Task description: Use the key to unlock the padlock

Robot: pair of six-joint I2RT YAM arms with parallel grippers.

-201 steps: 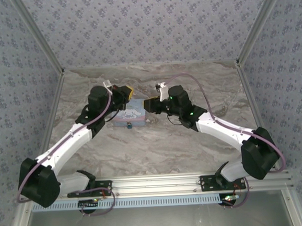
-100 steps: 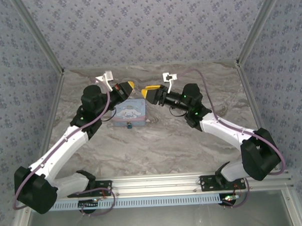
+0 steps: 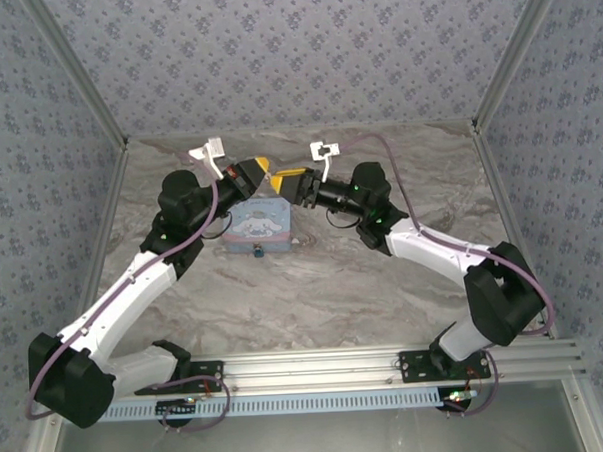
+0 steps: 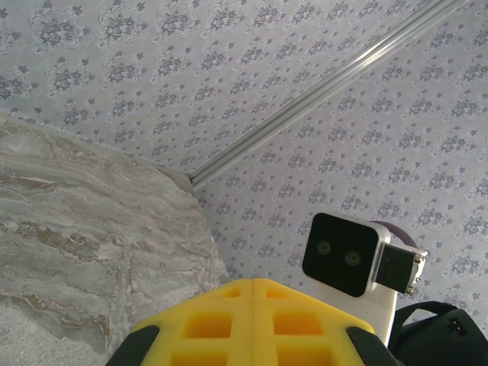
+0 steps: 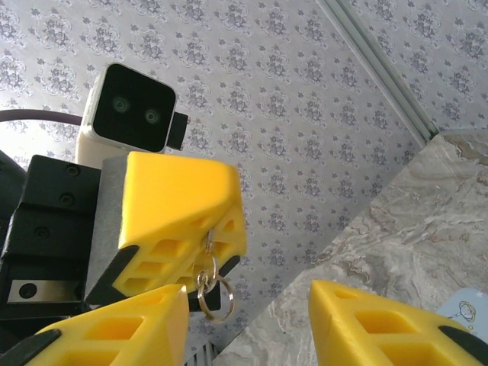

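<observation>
A light-blue rectangular tin box with a cartoon lid (image 3: 258,224) sits on the marbled grey surface (image 3: 334,285), its lid closed and its contents hidden. A tiny blue-teal padlock (image 3: 255,254) rests against the tin's near side. Raised by the tin's far edge, the left tool (image 3: 259,170) is closed tight, pinching a slim grey metal key (image 5: 207,242) with small silver rings (image 5: 212,290) dangling. The right tool (image 3: 289,178) faces it, partly open and holding nothing.
</observation>
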